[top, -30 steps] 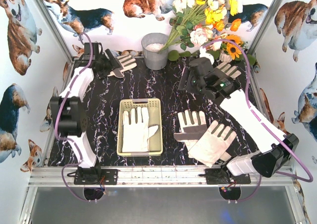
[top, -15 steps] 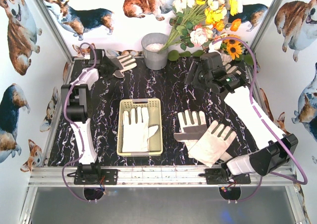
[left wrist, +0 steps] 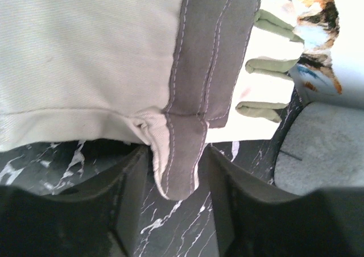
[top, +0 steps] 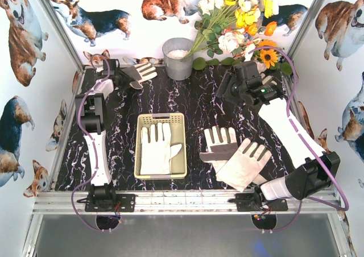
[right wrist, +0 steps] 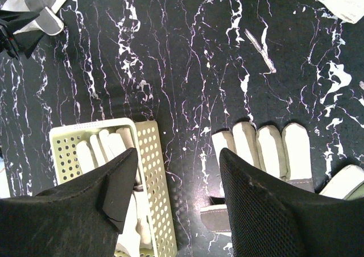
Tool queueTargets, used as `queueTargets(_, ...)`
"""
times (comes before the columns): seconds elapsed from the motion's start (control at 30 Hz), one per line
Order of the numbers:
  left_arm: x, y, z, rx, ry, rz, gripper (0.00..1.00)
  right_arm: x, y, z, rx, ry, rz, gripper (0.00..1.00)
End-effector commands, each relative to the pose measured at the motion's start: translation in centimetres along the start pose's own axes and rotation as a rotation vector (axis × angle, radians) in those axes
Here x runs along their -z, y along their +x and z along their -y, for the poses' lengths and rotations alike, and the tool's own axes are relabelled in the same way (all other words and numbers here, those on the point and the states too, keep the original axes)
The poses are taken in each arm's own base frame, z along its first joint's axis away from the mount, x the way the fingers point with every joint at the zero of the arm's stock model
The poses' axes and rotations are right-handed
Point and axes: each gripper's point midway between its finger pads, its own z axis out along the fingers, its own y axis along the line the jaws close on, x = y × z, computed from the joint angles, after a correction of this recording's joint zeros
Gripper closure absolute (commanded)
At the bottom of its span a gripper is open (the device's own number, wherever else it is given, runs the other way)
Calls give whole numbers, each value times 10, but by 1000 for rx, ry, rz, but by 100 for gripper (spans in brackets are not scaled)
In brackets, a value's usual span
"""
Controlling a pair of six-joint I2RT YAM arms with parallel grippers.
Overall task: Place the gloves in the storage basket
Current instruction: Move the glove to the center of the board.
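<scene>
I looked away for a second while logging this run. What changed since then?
The left hand reached further to the far-left glove; its fingers now flank the grey thumb, grip unclear. The right hand, open, drew slightly back toward the flowers. Basket, the glove in it and the two front right gloves stayed.

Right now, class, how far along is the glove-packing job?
Done: one glove lies in the storage basket. In hand: the left gripper straddles the thumb of the far-left glove; grip not confirmed. Left: that one, plus two overlapping gloves right of the basket and one at the back right by the flowers. The right gripper hangs open, empty.
</scene>
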Motion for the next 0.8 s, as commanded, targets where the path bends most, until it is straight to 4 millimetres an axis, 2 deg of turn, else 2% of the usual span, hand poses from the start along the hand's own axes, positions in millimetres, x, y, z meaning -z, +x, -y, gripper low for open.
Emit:
queueTargets(0.0, -17, -1, -9, 16, 3, -15, 72, 10, -17, -6, -19, -38, 61, 39)
queueTargets(0.17, -22, 3, -10, 16, 7, -30, 98, 5, -18, -5, -32, -31, 56, 40)
queueTargets(0.2, -20, 3, -11, 15, 3, -29, 100, 4, -18, -5, -35, -32, 54, 40)
queueTargets(0.37, -6, 6, -11, 13, 1, -17, 100, -5, -16, -9, -40, -47, 39, 40)
queueTargets(0.5, 15, 15, 2, 37, 31, 0, 100, -15, -14, -14, -48, -68, 21, 40)
queueTargets(0.63, 39, 35, 15, 91, 41, 17, 100, -27, -10, -24, -52, -116, -3, 41)
queueTargets(0.77, 65, 68, 23, 179, 21, 60, 100, -37, -7, -31, -68, -151, -24, 41)
